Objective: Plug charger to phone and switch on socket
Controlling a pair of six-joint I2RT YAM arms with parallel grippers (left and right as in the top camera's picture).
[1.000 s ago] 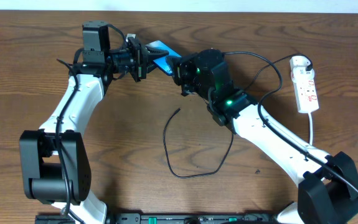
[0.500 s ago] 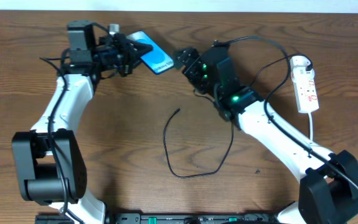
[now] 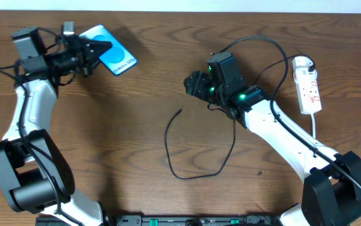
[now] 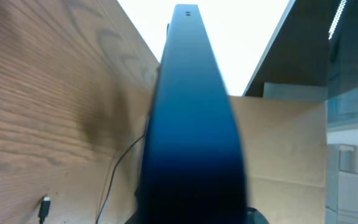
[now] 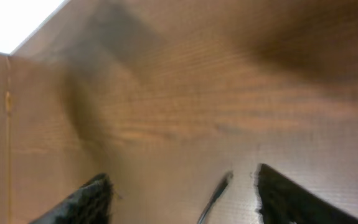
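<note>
The phone [image 3: 117, 59], blue screen up, is held off the table at the far left, and my left gripper [image 3: 93, 51] is shut on its left end. In the left wrist view the phone [image 4: 191, 118] runs edge-on away from the camera and hides the jaws. The charger [image 3: 200, 171] loops over the middle of the table, with its plug tip [image 3: 179, 113] free. My right gripper [image 3: 193, 84] hangs open above and right of that tip, holding nothing. In the right wrist view the plug tip [image 5: 217, 194] shows on the wood between the fingers [image 5: 291, 196]. The socket [image 3: 308, 85] lies at the right edge.
The socket's thick white cord [image 3: 314, 129] runs down the right side, behind my right arm. The charger's black cable arcs above that arm [image 3: 249, 39] toward the socket. Bare brown wood lies between the two arms.
My right gripper has let go of the phone, opened and drawn back to the right. My left arm has swung the phone well to the left.
</note>
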